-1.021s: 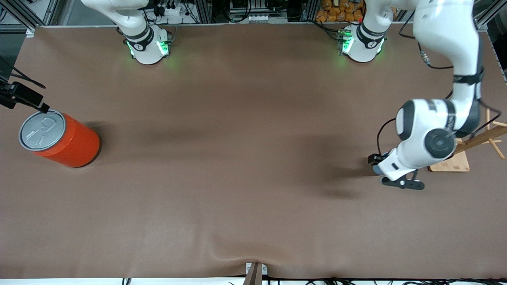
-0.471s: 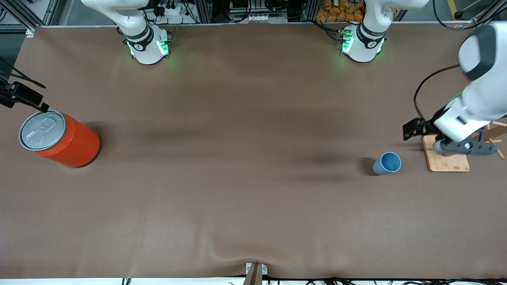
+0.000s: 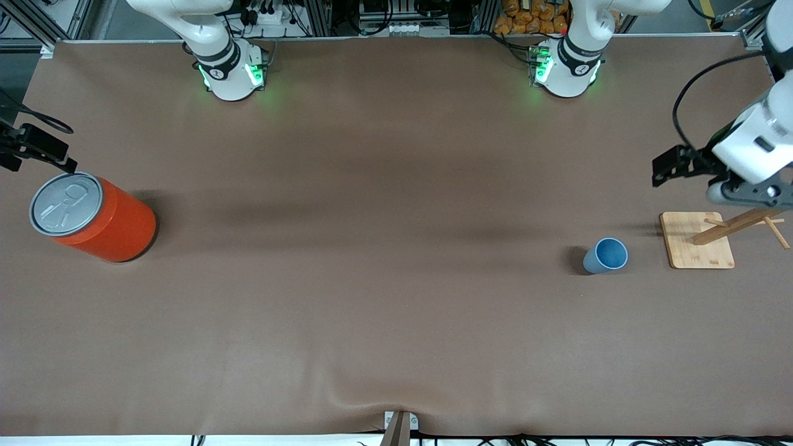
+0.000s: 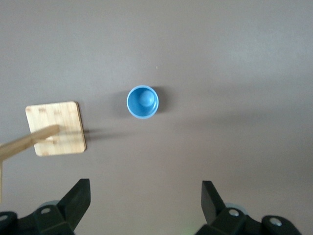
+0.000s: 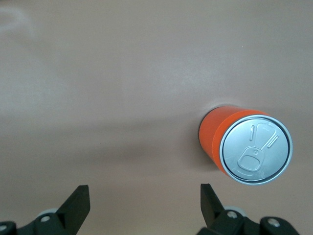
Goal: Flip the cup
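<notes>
The small light-blue cup (image 3: pixel 606 255) stands upright on the brown table, mouth up, its darker blue inside showing. It also shows in the left wrist view (image 4: pixel 143 102). My left gripper (image 4: pixel 145 190) is open and empty, high in the air near the wooden stand at the left arm's end of the table, well clear of the cup; it shows in the front view (image 3: pixel 737 186). My right gripper (image 5: pixel 145 193) is open and empty, waiting over the table beside the orange can (image 5: pixel 244 143).
A wooden stand with a square base (image 3: pixel 697 248) and a slanted peg stands beside the cup toward the left arm's end; it also shows in the left wrist view (image 4: pixel 56 128). The large orange can (image 3: pixel 93 217) with a grey lid stands at the right arm's end.
My left gripper has let go of the cup, risen and drawn away past the wooden stand. The cup is left standing mouth up. The right arm has barely moved.
</notes>
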Controlling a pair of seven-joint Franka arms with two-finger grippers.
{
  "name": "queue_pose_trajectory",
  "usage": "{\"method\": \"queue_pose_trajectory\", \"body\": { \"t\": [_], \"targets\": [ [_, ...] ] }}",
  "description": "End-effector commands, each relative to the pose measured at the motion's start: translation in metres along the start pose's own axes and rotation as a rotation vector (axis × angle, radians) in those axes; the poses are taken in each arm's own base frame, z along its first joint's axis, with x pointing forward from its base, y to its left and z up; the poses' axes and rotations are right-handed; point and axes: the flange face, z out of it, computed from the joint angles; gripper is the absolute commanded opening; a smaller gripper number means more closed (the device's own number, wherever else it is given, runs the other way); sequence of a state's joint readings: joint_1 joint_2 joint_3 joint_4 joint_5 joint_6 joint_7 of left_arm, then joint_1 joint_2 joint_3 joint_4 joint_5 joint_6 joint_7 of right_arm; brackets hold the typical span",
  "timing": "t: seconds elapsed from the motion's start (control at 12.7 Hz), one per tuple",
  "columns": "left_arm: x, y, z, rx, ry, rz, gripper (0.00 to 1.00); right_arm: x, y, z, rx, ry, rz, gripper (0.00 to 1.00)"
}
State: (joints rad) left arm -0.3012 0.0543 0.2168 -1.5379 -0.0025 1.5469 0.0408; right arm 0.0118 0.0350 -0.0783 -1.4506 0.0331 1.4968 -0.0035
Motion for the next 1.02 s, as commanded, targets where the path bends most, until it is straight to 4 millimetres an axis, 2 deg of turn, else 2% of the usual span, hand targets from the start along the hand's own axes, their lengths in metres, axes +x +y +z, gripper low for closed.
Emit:
{"method": "queue_pose_trajectory", "body": {
  "t": [0.0,0.31,0.47,0.55,0.94],
  "targets": [
    [-0.016,0.010,-0.025,0.045,0.016,0.031,1.00,0.001,0.001,-0.004,-0.016,-0.005,-0.015,1.00],
    [-0.047,0.017,-0.050,0.047,-0.013,0.065,1.00,0.000,0.002,-0.004,-0.015,-0.010,-0.021,1.00],
    [-0.048,0.014,-0.053,0.031,-0.014,0.067,1.00,0.000,0.002,-0.004,-0.017,-0.011,-0.021,1.00],
    [-0.046,0.014,-0.062,0.026,0.005,0.061,1.00,0.000,0.003,-0.004,-0.017,-0.011,-0.019,1.00],
    [-0.045,0.014,-0.062,-0.004,0.006,0.035,1.00,0.000,0.004,-0.004,-0.017,-0.011,-0.019,1.00]
  ]
}}
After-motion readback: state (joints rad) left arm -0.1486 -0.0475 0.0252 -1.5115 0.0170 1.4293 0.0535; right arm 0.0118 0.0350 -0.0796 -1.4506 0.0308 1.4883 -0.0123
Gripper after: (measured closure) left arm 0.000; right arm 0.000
